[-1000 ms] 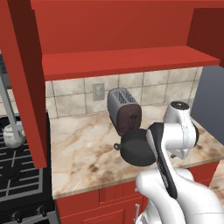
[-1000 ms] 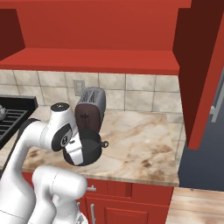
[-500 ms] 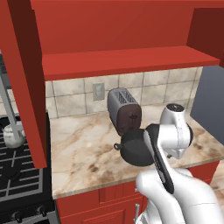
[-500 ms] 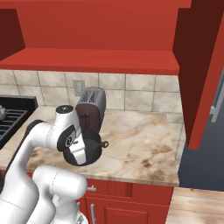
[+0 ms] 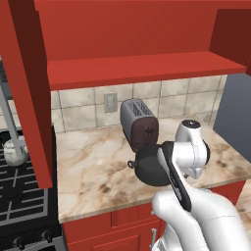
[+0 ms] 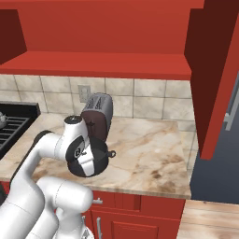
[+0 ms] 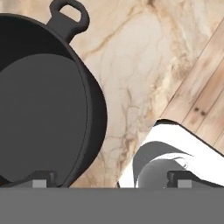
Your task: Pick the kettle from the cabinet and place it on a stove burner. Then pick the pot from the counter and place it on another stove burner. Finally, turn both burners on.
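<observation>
The dark round pot (image 5: pixel 147 169) (image 6: pixel 99 151) (image 7: pixel 43 105) sits on the marbled counter (image 5: pixel 93 171) in front of the toaster. My gripper (image 7: pixel 111 178) hangs right above the pot's edge and is open: one fingertip (image 7: pixel 43 177) is over the pot's inside, the other (image 7: pixel 180 177) is outside, with the rim between them. A loop handle (image 7: pixel 69 11) points away from the hand. The small silvery kettle (image 5: pixel 13 152) stands on the black stove (image 5: pixel 22 198) at the far left. The red cabinet shelf (image 5: pixel 142 66) is above the counter.
A chrome and dark-red toaster (image 5: pixel 139 122) (image 6: pixel 97 114) stands right behind the pot against the tiled wall. An open red cabinet door (image 5: pixel 24 88) hangs between counter and stove. A second door (image 6: pixel 212 70) hangs at the right, next to a dark fridge (image 6: pixel 221 140).
The wrist has edged slightly toward the pot. The pot, kettle and toaster have not moved.
</observation>
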